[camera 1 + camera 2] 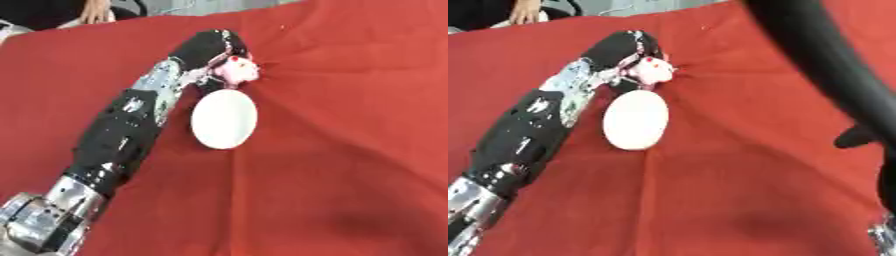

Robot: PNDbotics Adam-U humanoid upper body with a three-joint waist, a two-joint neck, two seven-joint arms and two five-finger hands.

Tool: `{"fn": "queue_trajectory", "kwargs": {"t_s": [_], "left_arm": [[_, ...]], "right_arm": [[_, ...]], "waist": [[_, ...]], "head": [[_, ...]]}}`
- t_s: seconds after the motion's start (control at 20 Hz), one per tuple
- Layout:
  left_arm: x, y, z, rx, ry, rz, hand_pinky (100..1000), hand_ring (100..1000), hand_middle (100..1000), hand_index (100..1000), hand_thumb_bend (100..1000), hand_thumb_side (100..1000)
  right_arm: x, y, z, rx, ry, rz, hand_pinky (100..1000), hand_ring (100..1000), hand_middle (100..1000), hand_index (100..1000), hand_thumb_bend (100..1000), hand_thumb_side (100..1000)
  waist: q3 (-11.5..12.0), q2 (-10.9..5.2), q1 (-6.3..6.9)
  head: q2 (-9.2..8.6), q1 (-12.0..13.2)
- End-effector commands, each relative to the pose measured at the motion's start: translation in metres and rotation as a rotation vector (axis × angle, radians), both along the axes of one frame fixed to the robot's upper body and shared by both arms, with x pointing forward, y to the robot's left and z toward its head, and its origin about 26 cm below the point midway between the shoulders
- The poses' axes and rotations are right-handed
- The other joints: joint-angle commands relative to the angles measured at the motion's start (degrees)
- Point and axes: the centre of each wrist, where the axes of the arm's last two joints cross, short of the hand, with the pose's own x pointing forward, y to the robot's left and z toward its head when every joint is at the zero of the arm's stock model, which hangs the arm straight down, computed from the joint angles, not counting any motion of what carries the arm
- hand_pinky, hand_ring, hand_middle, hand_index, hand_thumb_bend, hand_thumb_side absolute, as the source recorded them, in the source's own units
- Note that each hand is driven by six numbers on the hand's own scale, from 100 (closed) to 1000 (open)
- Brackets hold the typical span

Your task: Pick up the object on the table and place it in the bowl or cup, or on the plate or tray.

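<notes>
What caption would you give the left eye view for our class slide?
Robot's left hand grasps a small pink-and-white object on the red cloth, just beyond a white bowl.

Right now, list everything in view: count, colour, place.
Bowl: one, white, mid-table, just near side of the left robot hand.
Small object: one, pink and white with red spots, at the bowl's far edge, in the left robot hand; I cannot tell what it is.
Cloth: one, red, covering the table, puckered beside the object.
Person: a hand at the far left edge, touching nothing of the task.
Left robot hand: black, reaching in from the lower left, curled round the small object.
Right arm: black, along the right edge of the right eye view; its hand is partly visible.
</notes>
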Motion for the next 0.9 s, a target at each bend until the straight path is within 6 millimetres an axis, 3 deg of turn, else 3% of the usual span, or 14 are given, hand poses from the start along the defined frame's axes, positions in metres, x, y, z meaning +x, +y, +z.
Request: {"fn": "queue_trajectory", "kwargs": {"t_s": [0.05, 0.1, 0.15, 0.35, 0.65, 0.9], "left_arm": [[-0.004, 0.012, 0.021, -0.131, 0.136, -0.078, 100, 378, 438, 591, 100, 305], [-0.007, 0.011, 0.026, -0.189, 0.195, -0.133, 100, 379, 439, 591, 100, 292], [-0.010, 0.012, 0.033, -0.236, 0.246, -0.183, 100, 378, 435, 592, 100, 381], [-0.022, 0.011, 0.057, -0.367, 0.413, -0.340, 100, 387, 444, 601, 100, 439], [-0.028, -0.009, 0.060, -0.525, 0.672, -0.573, 100, 386, 451, 625, 100, 632], [-0.035, -0.014, 0.070, -0.661, 0.752, -0.699, 100, 381, 443, 617, 100, 644]], "right_arm": [[-0.001, -0.003, 0.006, -0.012, -0.019, 0.001, 454, 574, 758, 900, 100, 804], [-0.001, -0.004, 0.006, -0.014, -0.019, 0.000, 454, 574, 758, 900, 100, 804], [-0.001, -0.004, 0.006, -0.015, -0.019, -0.001, 454, 574, 758, 900, 100, 803], [-0.002, -0.005, 0.006, -0.023, -0.018, -0.004, 454, 574, 758, 900, 100, 802], [-0.001, -0.005, 0.006, -0.024, -0.018, -0.002, 454, 574, 758, 900, 100, 802], [-0.001, -0.006, 0.008, -0.023, -0.019, 0.001, 454, 574, 758, 899, 100, 802]], "waist": [[-0.15, -1.30, -0.14], [-0.21, -1.32, -0.02], [-0.24, -1.33, 0.06], [-0.28, -1.37, 0.27], [-0.53, -1.57, 0.32], [-0.73, -1.82, 0.49]], "head": [[-0.14, -0.89], [-0.16, -1.17], [-0.17, -1.41], [-0.16, -1.91], [-0.42, -2.32], [-0.41, -2.79]]}}
